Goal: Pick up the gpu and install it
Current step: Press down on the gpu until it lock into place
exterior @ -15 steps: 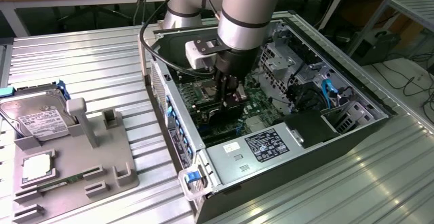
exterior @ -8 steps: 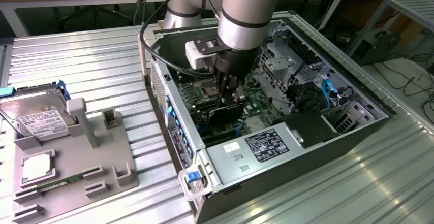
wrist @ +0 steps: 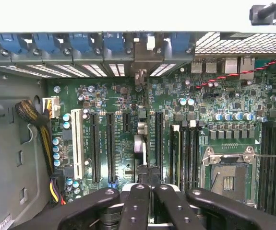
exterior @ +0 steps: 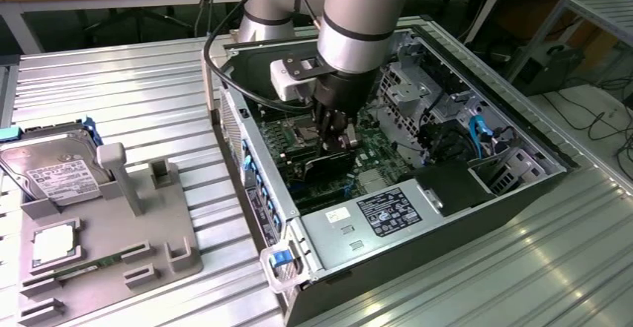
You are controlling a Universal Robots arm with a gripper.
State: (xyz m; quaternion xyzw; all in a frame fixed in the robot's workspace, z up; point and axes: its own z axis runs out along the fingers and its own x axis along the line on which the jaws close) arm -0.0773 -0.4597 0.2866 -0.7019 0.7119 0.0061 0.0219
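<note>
A: The hand is down inside the open computer case, fingers pinched tight together on the top edge of the gpu.

B: And the card itself?

A: Standing on edge over the green motherboard, thin and black, in line with the long expansion slots.

B: Out on the counter?

A: A grey holder carries the silver hard drive, well apart from the case.
</note>
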